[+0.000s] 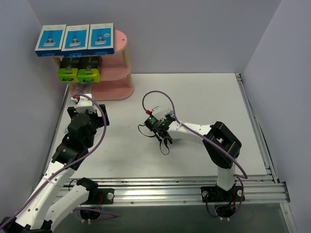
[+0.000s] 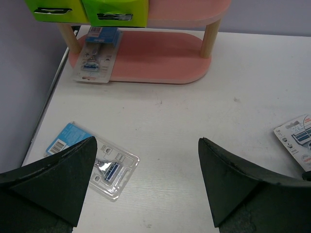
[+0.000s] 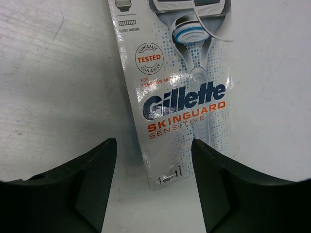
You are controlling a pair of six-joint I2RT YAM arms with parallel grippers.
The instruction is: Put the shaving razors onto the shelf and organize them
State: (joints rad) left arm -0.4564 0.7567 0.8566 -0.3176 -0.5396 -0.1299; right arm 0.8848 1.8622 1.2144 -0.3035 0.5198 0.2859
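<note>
The pink shelf (image 1: pixel 118 73) stands at the table's back left. Three blue-and-white razor boxes (image 1: pixel 75 39) sit on its top tier, and two black boxes with lime-green ends (image 1: pixel 79 69) on the middle tier. A blister pack (image 2: pixel 97 58) lies on the bottom board. My left gripper (image 2: pixel 147 145) is open in front of the shelf, and a clear blister pack (image 2: pixel 111 170) lies on the table partly under its left finger. My right gripper (image 3: pixel 154 143) is open low over the near end of a Gillette razor pack (image 3: pixel 180 97) lying flat mid-table; its right finger overlaps the pack.
Purple walls close in the left, back and right sides. A metal rail (image 1: pixel 194 191) runs along the near edge. The purple cable (image 1: pixel 165 97) loops above the right wrist. The same mid-table razor pack (image 2: pixel 297 141) shows at the right edge of the left wrist view.
</note>
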